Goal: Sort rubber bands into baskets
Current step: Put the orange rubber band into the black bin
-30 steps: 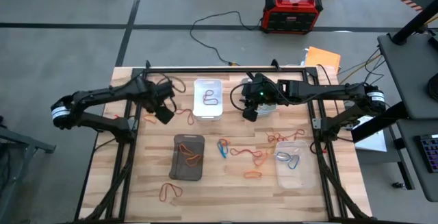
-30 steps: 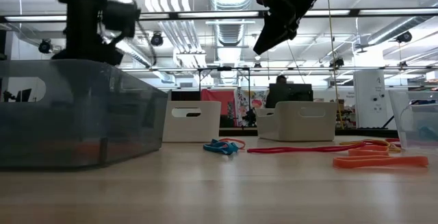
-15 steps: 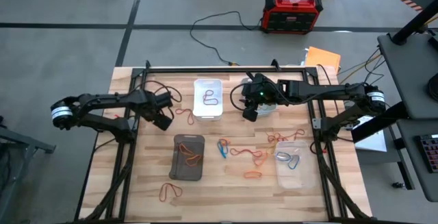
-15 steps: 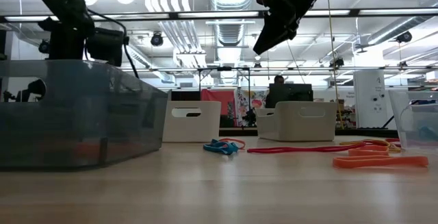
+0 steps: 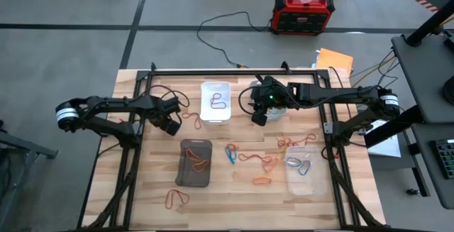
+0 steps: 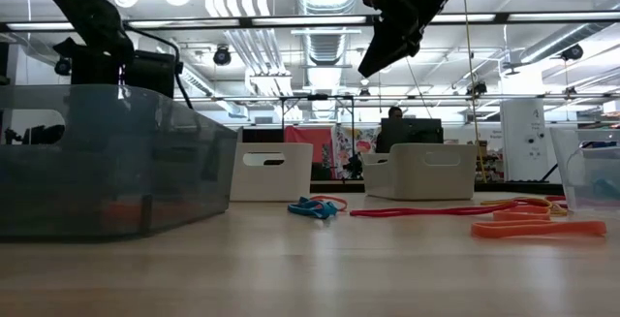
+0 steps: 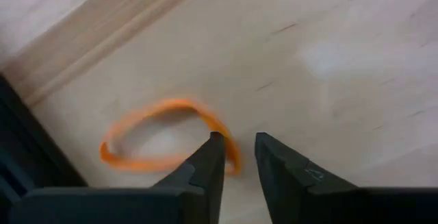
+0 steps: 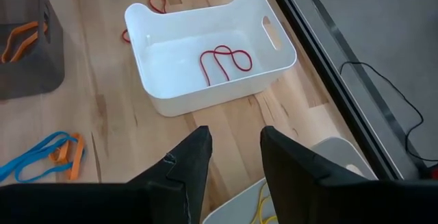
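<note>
The table [image 5: 234, 193] holds four baskets. The white basket [image 5: 216, 103] at 12 o'clock holds a red band, the dark basket [image 5: 196, 163] an orange one, the clear basket [image 5: 306, 169] at 4 o'clock a blue one; the grey basket [image 8: 301, 183] shows yellowish loops. Several rubber bands [image 5: 252, 159] lie loose mid-table, so sorting looks partly done. At 9 o'clock, close to the table's edge and frame rail, the left gripper [image 7: 237, 155] narrows its fingers around an orange band [image 7: 168, 136], not clearly gripped. The right gripper [image 8: 233, 148] hangs high with its fingers parted and empty, with free room below.
</note>
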Tool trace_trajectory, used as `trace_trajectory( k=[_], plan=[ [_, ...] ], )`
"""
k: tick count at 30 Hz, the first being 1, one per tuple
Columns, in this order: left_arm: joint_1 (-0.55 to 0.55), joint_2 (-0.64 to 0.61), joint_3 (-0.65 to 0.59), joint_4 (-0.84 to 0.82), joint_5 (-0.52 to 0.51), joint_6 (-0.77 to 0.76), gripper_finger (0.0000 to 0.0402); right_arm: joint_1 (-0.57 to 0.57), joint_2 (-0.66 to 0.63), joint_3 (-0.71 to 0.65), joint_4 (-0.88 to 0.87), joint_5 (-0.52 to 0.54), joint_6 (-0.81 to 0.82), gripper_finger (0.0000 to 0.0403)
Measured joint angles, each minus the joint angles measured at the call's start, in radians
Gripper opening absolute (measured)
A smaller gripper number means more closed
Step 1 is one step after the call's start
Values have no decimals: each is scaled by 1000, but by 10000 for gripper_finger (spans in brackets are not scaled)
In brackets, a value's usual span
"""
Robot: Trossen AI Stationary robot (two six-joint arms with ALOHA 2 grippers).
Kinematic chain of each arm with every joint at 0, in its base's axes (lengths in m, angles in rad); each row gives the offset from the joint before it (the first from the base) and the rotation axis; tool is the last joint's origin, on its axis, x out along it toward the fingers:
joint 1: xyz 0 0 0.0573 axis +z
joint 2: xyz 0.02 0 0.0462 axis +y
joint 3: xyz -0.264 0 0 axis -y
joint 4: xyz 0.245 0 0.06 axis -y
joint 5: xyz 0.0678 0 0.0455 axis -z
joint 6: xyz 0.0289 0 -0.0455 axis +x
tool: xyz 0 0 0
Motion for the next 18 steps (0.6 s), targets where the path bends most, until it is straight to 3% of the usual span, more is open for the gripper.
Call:
trace_trajectory(
  k=[5,18],
  plan=[
    [0,7,0,7,7,-1,8,0,0,0,0,0,0,125],
    [-4,-24,92,-47,-52,84,0,0,0,0,-1,0,0,123]
  ],
)
